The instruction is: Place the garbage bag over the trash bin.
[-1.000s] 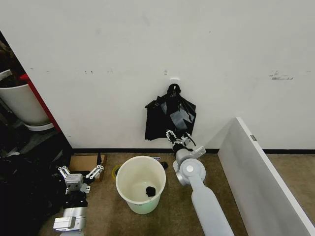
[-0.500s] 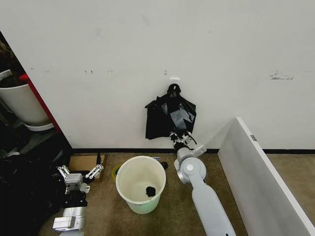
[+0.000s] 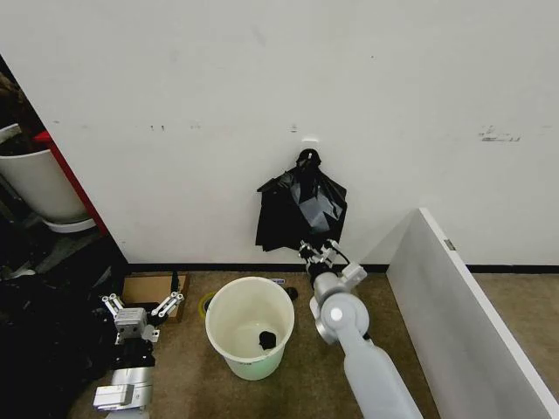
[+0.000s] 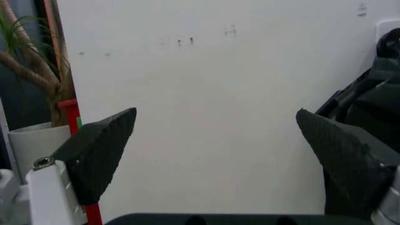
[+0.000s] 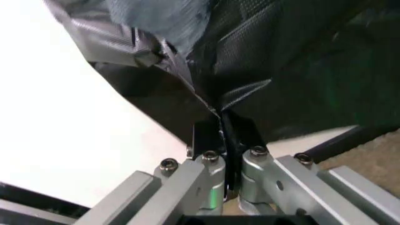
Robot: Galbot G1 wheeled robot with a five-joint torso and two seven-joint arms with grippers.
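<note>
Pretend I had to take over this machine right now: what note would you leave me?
Right gripper: shut on the lower edge of the glossy black plastic garbage bag, which hangs on the wall with the bunch from a white hook.
Left gripper: open, idle, raised, left of the bin.
Round cream-white plastic trash bin: on the floor below the bags, unlined, a small black object inside.
Done: bag gripped.
Left: pull it free, open it, fit it over the bin's rim.

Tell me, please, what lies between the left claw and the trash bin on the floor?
In the head view, bare brown carpet separates the open left claw from the trash bin; a yellow-green ring lies near the bin's rim.
</note>
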